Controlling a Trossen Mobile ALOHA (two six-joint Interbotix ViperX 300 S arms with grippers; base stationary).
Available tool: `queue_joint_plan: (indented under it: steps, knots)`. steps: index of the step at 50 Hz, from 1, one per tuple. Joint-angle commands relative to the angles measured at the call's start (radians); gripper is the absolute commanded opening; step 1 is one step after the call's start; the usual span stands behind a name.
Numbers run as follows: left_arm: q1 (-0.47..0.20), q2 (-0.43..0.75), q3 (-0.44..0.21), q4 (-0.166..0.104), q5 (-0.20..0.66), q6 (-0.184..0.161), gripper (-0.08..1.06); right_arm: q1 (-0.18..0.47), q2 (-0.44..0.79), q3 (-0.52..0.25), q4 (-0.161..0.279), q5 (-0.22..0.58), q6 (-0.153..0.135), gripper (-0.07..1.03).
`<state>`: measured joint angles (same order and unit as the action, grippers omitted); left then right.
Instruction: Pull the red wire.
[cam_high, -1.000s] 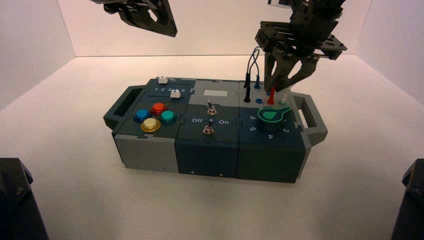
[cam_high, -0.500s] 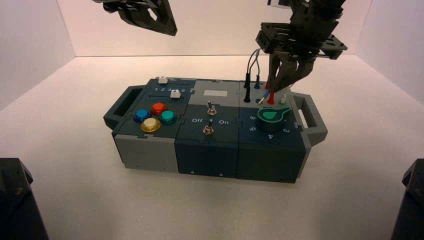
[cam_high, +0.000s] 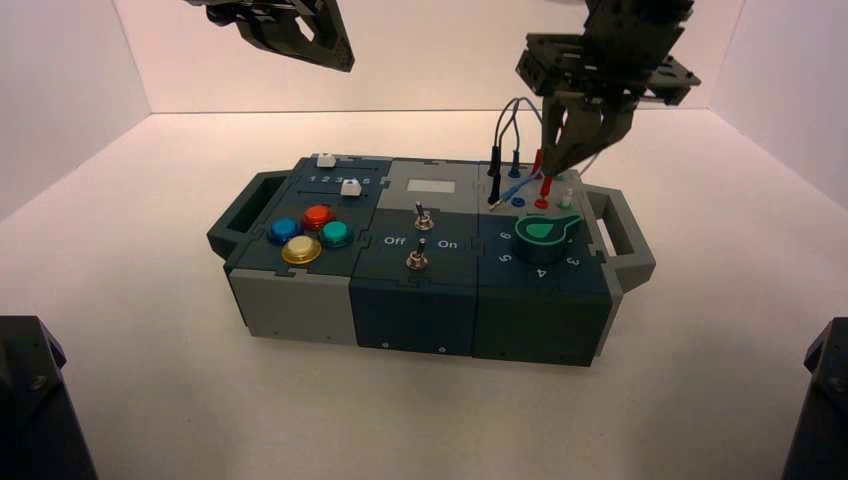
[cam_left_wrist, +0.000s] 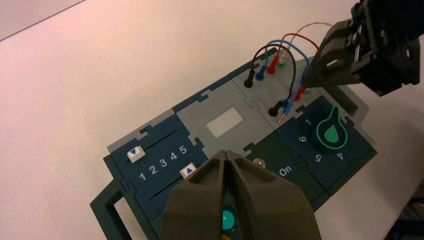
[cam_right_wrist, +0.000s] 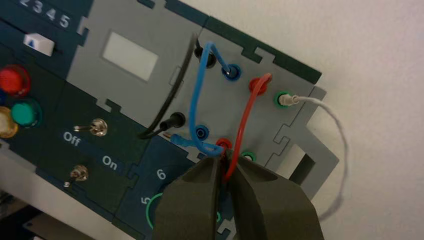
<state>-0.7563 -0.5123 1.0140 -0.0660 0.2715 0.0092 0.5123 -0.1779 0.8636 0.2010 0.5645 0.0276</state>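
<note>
Pale surface (cam_high: 150, 380) lies all around the box (cam_high: 415, 315). The red wire (cam_right_wrist: 244, 122) arches from the far red socket (cam_right_wrist: 257, 86) down into the right pincer (cam_right_wrist: 225, 162), whose tips are pinched narrow on it, just above the near red socket (cam_right_wrist: 223, 143); whether the near red plug (cam_high: 546, 187) is still seated, I cannot tell. Crowding those tips, the blue wire (cam_right_wrist: 195, 95) loops across right beside them, its loose plug (cam_right_wrist: 181, 141) lying left of the pincer by the near black plug (cam_right_wrist: 173, 121). The black wire (cam_right_wrist: 175, 87) arches farther left; the white wire (cam_right_wrist: 345, 140) bows out to the right. Nearer the robot than the pincer is the green-topped knob (cam_high: 541, 238). Well left come the switches (cam_high: 424, 217), buttons (cam_high: 318, 217) and sliders (cam_high: 350, 188). The left pincer (cam_left_wrist: 225, 155) hangs above the box's left part, its tips together.
</note>
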Motion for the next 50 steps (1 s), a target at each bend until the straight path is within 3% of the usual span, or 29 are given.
queue_joint_plan:
  steps: [1, 22, 32, 43, 47, 50]
  knots:
    - [-0.003, -0.012, -0.032, 0.002, -0.005, 0.002, -0.03, -0.003, -0.031, -0.040, -0.003, 0.012, 0.002, -0.03]
    - [-0.003, -0.018, -0.034, 0.002, -0.005, 0.002, -0.03, -0.003, -0.009, -0.064, -0.025, -0.008, 0.000, -0.01]
    - [-0.003, -0.020, -0.032, 0.000, -0.005, 0.002, -0.03, -0.003, 0.012, -0.071, -0.023, -0.015, 0.000, 0.08]
    - [-0.003, -0.021, -0.034, 0.000, -0.005, 0.002, -0.03, -0.003, 0.018, -0.084, -0.021, -0.017, 0.006, 0.31]
    - [-0.003, -0.021, -0.034, 0.002, -0.005, 0.002, -0.03, -0.003, 0.008, -0.087, -0.017, 0.012, 0.011, 0.33]
    - [-0.002, -0.021, -0.034, 0.002, -0.005, 0.002, -0.03, -0.003, -0.021, -0.097, -0.012, 0.080, 0.026, 0.33]
